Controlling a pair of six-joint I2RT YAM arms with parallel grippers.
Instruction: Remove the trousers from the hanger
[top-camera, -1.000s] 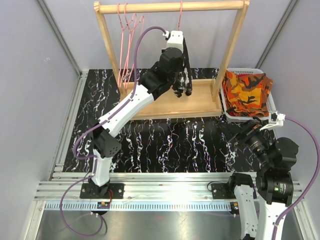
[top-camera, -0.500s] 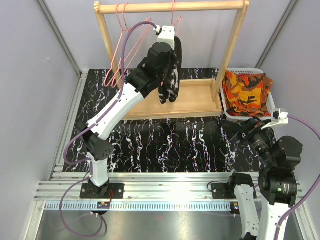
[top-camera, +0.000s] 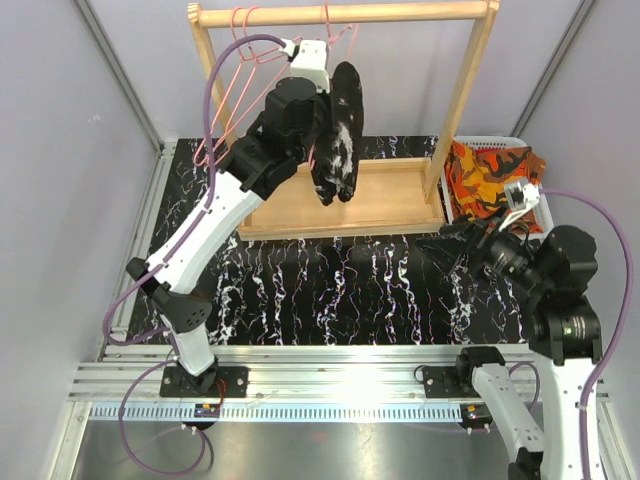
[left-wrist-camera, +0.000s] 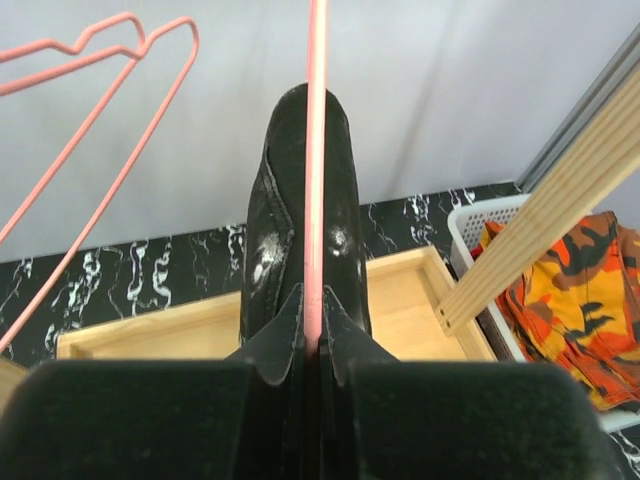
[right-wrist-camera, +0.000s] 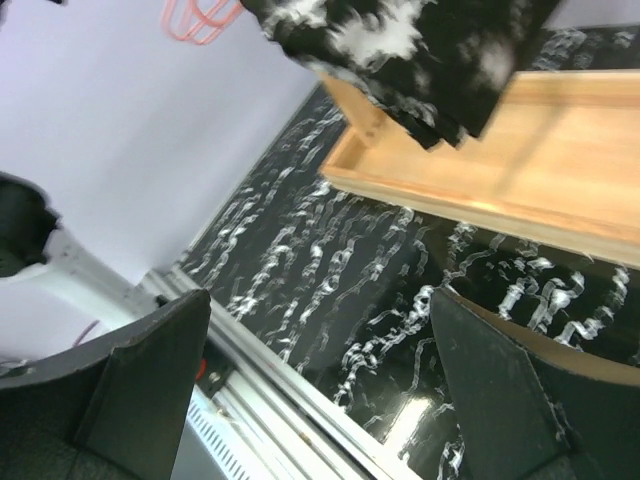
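The black speckled trousers (top-camera: 340, 140) hang folded over a pink hanger (left-wrist-camera: 317, 50), directly ahead of the left gripper (left-wrist-camera: 314, 320), whose fingers are clenched on the hanger's wire. Empty pink hangers (left-wrist-camera: 90, 60) dangle to that gripper's left. Further right, the camouflage trousers (top-camera: 495, 175) lie in a white basket (top-camera: 495, 139) just beyond the right gripper (right-wrist-camera: 320, 300), which is spread wide over the table, grasping nothing.

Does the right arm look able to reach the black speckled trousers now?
Probably yes: the right gripper, jaws open, faces the black speckled trousers with nothing between; the left gripper holds their hanger higher up.
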